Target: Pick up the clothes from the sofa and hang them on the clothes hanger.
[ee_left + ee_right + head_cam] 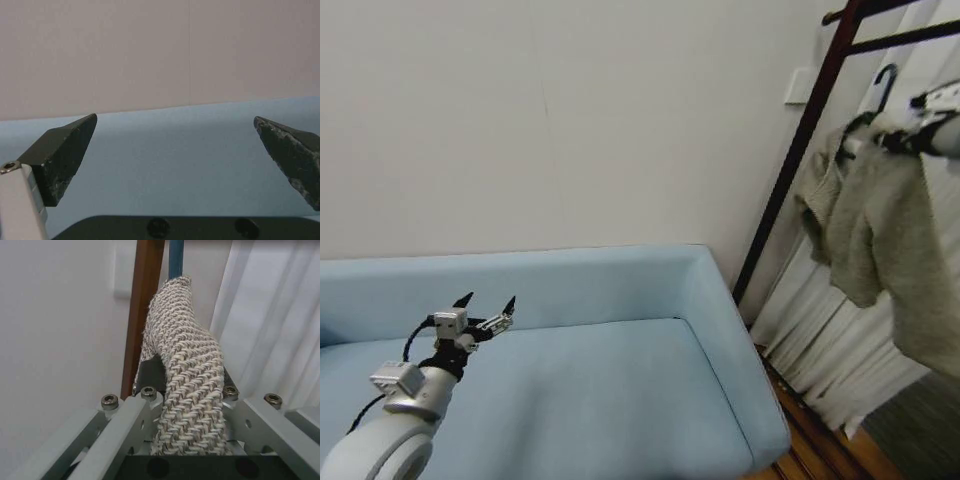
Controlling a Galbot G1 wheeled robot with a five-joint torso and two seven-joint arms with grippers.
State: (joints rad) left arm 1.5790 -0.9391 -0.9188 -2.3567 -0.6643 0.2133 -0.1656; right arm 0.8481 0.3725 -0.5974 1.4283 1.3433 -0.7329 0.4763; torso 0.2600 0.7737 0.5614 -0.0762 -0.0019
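Observation:
A grey-beige knitted garment (880, 225) hangs in the air at the right, beside the dark wooden clothes rack (800, 150). My right gripper (920, 125) is shut on its top, high at the right edge. In the right wrist view the knit fabric (192, 380) is bunched between the fingers, with a blue hanger hook (175, 257) and the brown rack post (142, 315) just beyond it. My left gripper (488, 305) hovers open over the light blue sofa (580, 400), its dark fingertips (65, 155) spread wide with nothing between them.
A black hanger hook (880, 85) sits by the garment's top. White curtains (840, 340) hang behind the rack at the right. A plain white wall (550, 120) with a switch plate (800, 85) stands behind the sofa. Wooden floor (810, 445) shows by the sofa's right end.

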